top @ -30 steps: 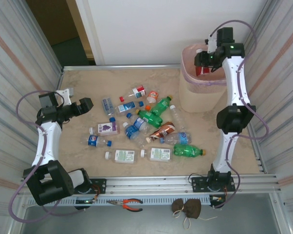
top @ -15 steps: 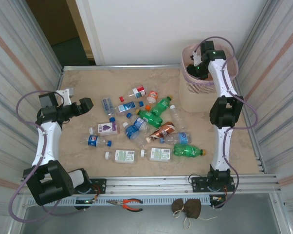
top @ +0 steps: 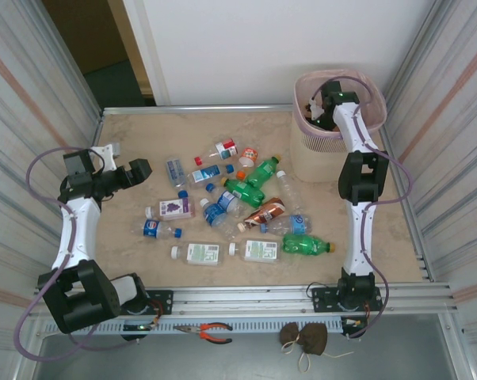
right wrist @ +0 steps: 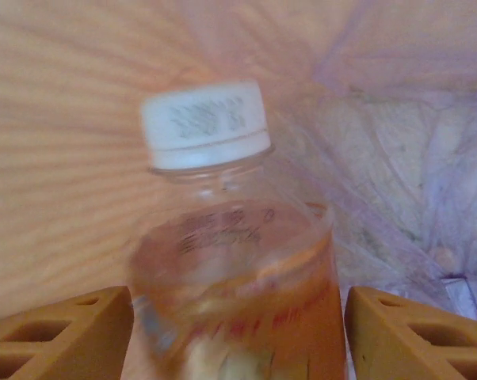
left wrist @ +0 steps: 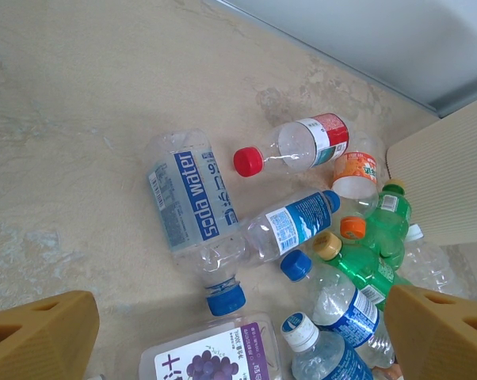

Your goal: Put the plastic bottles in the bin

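Several plastic bottles (top: 238, 198) lie scattered across the middle of the table, clear, green and white ones. My left gripper (top: 143, 170) hovers open to their left; in the left wrist view it (left wrist: 242, 324) looks down on a clear Soda Water bottle (left wrist: 187, 202) and a grape-label bottle (left wrist: 215, 356), touching neither. My right gripper (top: 318, 107) reaches down inside the beige bin (top: 333, 150). Between its spread fingers is a blurred clear bottle (right wrist: 230, 237) with a white cap and a red label, and a gap shows beside the right finger (right wrist: 413, 332). The pink liner (right wrist: 397, 158) surrounds it.
Striped, pleated curtains close in on both sides. The bin stands at the far right corner. Orange-handled pliers (top: 215, 331) and a brown pouch (top: 304, 339) lie on the rail in front of the arm bases. Bare table lies left of the bottles.
My right arm has dropped from above the bin's rim down into the bin, and its jaws have widened around the bottle. The left arm has stayed still.
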{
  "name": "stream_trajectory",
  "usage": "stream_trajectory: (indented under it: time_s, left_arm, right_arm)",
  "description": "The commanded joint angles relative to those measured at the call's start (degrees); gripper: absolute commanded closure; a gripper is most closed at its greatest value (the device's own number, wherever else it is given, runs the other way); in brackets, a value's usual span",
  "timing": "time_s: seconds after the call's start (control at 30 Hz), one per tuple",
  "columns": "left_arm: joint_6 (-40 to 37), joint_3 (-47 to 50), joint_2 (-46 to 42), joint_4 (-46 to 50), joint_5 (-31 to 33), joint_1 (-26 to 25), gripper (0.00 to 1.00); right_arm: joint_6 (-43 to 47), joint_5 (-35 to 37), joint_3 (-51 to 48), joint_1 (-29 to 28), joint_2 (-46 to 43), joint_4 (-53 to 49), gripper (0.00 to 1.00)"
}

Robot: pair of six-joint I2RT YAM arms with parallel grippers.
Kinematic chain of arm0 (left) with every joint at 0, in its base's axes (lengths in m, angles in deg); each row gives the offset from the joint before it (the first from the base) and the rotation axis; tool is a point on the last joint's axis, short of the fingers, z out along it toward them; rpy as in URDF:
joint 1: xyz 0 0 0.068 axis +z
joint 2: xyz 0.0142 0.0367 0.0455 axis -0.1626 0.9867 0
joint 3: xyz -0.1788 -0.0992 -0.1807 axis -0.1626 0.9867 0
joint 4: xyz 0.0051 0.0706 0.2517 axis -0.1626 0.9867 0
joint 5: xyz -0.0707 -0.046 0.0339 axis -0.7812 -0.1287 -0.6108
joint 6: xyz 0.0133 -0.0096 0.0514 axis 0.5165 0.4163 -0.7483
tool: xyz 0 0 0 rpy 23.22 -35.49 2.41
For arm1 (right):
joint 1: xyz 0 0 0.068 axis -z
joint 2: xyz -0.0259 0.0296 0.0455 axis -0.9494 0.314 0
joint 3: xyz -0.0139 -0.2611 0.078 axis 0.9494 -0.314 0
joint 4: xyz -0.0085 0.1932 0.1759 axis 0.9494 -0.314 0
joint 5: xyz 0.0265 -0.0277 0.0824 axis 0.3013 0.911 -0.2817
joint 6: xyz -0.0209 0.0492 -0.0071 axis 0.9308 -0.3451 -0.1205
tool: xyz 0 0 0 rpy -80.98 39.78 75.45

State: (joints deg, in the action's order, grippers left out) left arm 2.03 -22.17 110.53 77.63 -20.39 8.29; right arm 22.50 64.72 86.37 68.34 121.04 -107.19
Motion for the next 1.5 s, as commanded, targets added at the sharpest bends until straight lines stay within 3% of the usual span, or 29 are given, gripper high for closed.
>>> stream_trajectory:
  time_s: [0.0,0.5,0.8,0.93,1.17,1.47]
  left_arm:
    - [0.54,0.68,0.15,0.02,-1.67,0.46,0.07]
    - [1.05,-0.10,0.65,1.81,1.10,-0.82,0.11]
    - [2.96,-4.65,4.76,9.61,16.45,-6.29,0.10]
    - [5.03,-6.11,6.89,9.94,20.49,-9.71,0.11]
    - [10.25,-12.00,15.69,12.75,32.59,-18.79,0.12]
    - [16.45,-20.74,27.93,13.08,37.04,-23.91,0.13]
  right_arm:
    - [-0.91,-2.18,-0.80,0.16,-0.55,0.70,0.28]
    - [-3.54,-4.06,-4.15,3.05,-15.13,0.88,0.25]
    - [-5.94,-3.20,-5.68,4.86,-25.65,1.58,0.25]
    - [-7.01,-2.38,-7.67,5.13,-30.84,2.50,0.25]
    - [-8.52,-0.17,-13.89,5.46,-40.26,4.30,0.25]
    - [-9.05,0.66,-23.08,6.27,-49.85,6.33,0.24]
